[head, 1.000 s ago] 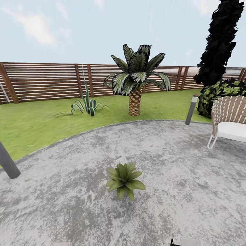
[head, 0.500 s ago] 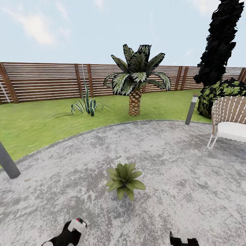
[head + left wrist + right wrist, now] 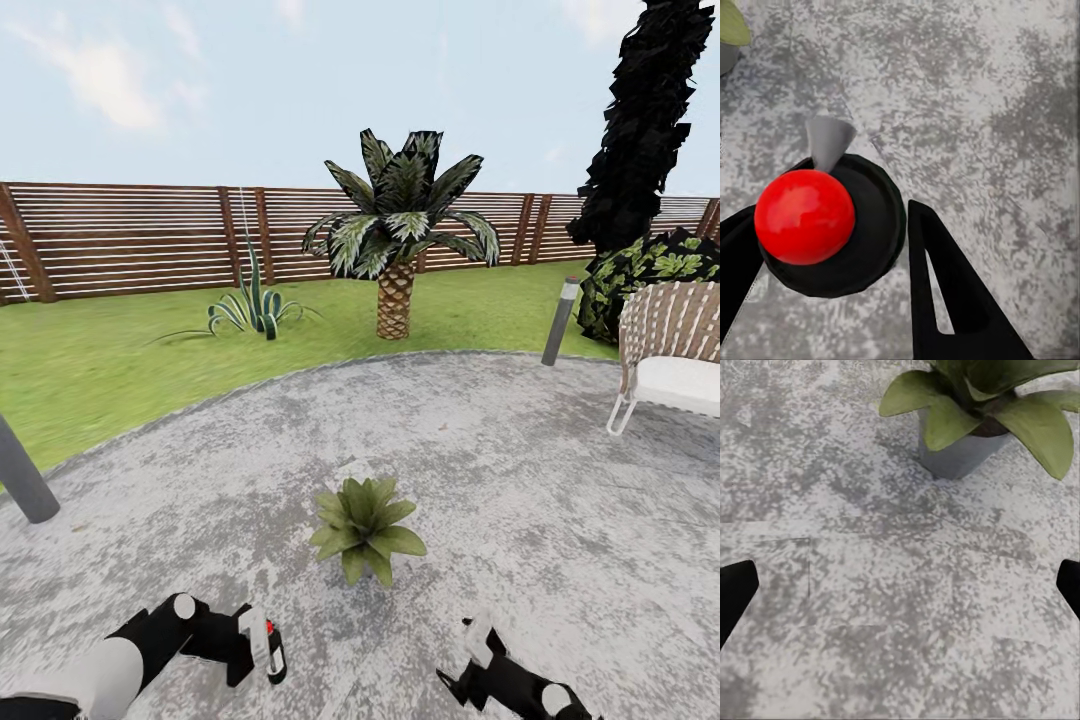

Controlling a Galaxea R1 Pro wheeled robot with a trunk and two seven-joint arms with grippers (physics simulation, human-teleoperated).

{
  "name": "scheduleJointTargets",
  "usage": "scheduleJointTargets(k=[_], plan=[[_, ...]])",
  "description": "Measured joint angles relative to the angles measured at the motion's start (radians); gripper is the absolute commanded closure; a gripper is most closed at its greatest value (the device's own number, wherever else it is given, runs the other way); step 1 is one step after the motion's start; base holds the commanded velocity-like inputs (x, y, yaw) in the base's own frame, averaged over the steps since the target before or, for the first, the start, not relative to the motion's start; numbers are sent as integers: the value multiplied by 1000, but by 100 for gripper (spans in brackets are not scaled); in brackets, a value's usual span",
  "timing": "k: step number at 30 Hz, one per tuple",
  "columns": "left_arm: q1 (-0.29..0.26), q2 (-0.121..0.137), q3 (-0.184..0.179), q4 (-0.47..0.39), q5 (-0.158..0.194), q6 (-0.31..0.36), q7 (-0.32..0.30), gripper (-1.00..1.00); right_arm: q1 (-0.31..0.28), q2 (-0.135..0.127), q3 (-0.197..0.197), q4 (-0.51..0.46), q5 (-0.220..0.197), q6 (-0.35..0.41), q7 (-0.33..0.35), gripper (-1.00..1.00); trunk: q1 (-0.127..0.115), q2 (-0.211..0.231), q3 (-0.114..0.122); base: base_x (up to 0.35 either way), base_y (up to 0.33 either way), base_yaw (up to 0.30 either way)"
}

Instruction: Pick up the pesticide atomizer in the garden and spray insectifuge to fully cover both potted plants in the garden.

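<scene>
The left gripper (image 3: 262,648) has its black fingers (image 3: 945,285) pinching the pesticide atomizer (image 3: 266,640). In the left wrist view you look down on the bottle's round red top (image 3: 805,216), with a dark ring under it and a small grey nozzle (image 3: 829,140) sticking out. One finger sits on each side of the bottle. In the head view the bottle is low at the left, held just above the patio (image 3: 560,520).

The right gripper (image 3: 470,660) is low at the right. Its fingers are spread wide. In the right wrist view only their two black tips (image 3: 735,592) show at the two edges, with bare grey stone between them.

Between the two grippers and a bit farther out stands one potted plant (image 3: 365,528). It has green pointed leaves and sits on the patio. The right wrist view shows its small grey pot (image 3: 958,450) close ahead of the spread fingers. Nothing lies between the grippers and the plant.

Farther away, the grey stone ends and the green lawn (image 3: 120,360) begins. A spiky plant (image 3: 255,310) and a palm (image 3: 400,235) grow on the grass. A grey lamp post (image 3: 560,320) stands at the patio's edge near a white woven chair (image 3: 670,355). Another grey post (image 3: 22,478) leans in at the left. A dark tall tree (image 3: 645,120) and a bush (image 3: 650,275) stand at the right. A brown wooden fence (image 3: 130,240) runs along the back.
</scene>
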Motion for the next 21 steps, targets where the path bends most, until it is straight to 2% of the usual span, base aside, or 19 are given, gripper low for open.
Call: scheduleJointTargets(k=[2, 3, 4, 7, 9, 11, 15, 17, 20, 21], plan=[[-8, -5, -2, 1, -31, 3, -8, 100, -11, 2, 75, -19, -1, 1, 46, -100, 0, 0, 0, 0, 0, 0], [-10, -9, -3, 1, -80, 6, -10, 100, -14, 4, 122, -24, -4, 2, 60, -100, 0, 0, 0, 0, 0, 0], [-10, -12, -2, 2, -102, 14, -10, 100, -15, 9, 133, -24, -4, 2, 63, 100, 0, 0, 0, 0, 0, 0], [-11, -22, -1, 2, -154, 53, -11, 100, -15, 29, 143, -26, -3, 1, 72, 100, 0, 0, 0, 0, 0, 0], [-11, -31, 0, 2, -172, 59, -10, 100, -15, 38, 144, -27, -2, 1, 104, 100, 0, 0, 0, 0, 0, 0], [-10, -53, 0, 2, -184, 62, -10, 100, -18, 61, 145, -35, 0, 1, 156, 100, 0, 0, 0, 0, 0, 0], [-10, -98, -2, 2, -211, 64, -7, 100, -18, 108, 146, -48, 0, 1, 217, 100, 0, 0, 0, 0, 0, 0], [-10, -121, -7, 1, -238, 66, 2, 100, -19, 129, 176, -56, 1, 1, 227, 100, 0, 0, 0, 0, 0, 0], [-10, -147, -5, 1, -273, 66, 16, 100, -19, 143, 293, -67, -2, 1, 230, 100, 0, 0, 0, 0, 0, 0], [-10, -153, -5, 1, -276, 66, 16, 100, -19, 144, 308, -69, -3, 1, 230, 100, 0, 0, 0, 0, 0, 0]])
